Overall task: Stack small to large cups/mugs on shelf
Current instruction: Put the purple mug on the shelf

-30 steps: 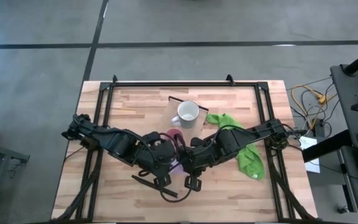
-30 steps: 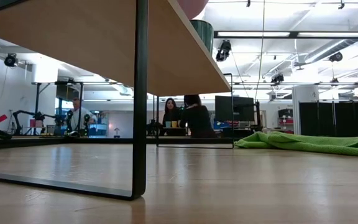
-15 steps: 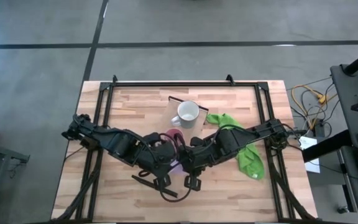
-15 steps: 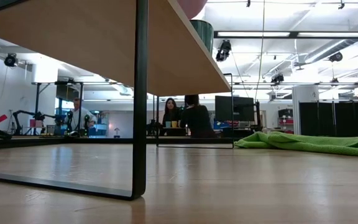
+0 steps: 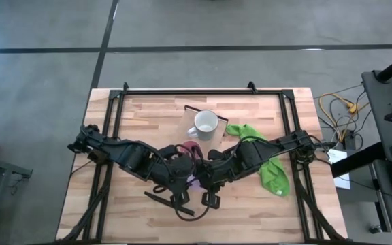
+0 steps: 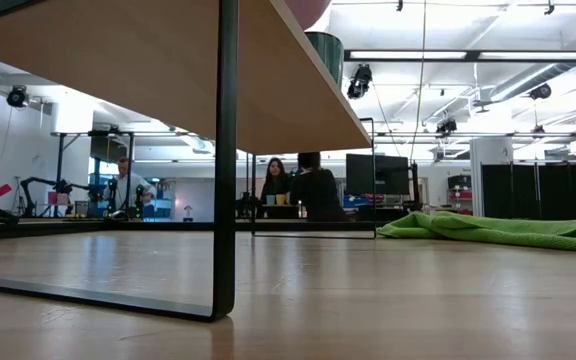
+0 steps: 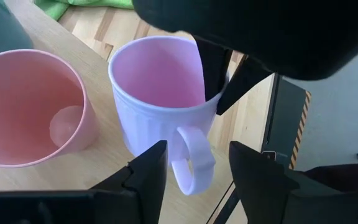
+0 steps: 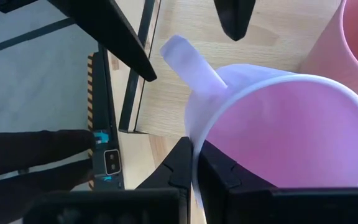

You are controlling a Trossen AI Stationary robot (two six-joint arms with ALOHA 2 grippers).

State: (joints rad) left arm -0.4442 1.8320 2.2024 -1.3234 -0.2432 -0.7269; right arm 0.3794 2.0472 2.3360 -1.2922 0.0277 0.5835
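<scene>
The lilac-pink mug (image 7: 160,93) stands upright on the light-wood shelf (image 6: 118,60), close to its edge, with the salmon-pink handleless cup (image 7: 23,106) beside it. My right gripper (image 8: 196,144) is shut on the lilac mug's rim. My left gripper (image 7: 196,146) is open, and its fingers stand on either side of the mug's handle (image 7: 191,155); I see no touch. The pale grey-white mug (image 5: 205,124) stands farther back on the shelf, toward the table's far edge. In the high view both arms meet at the table's middle and cover most of the lilac mug. My right gripper pinches the lilac mug's rim (image 8: 194,124) next to the handle (image 8: 188,59), one finger (image 7: 213,68) inside the mug and one (image 7: 241,84) outside. The fingers come from above, slanting down. The mug is upright, with its base on the shelf as far as the left wrist view shows.
A green cloth (image 5: 274,173) lies on the table's right part, also seen as the green cloth (image 6: 498,228) in the low view. The shelf's black leg (image 6: 226,160) stands on the tabletop. A black frame runs round the table's edges. People sit in the room behind.
</scene>
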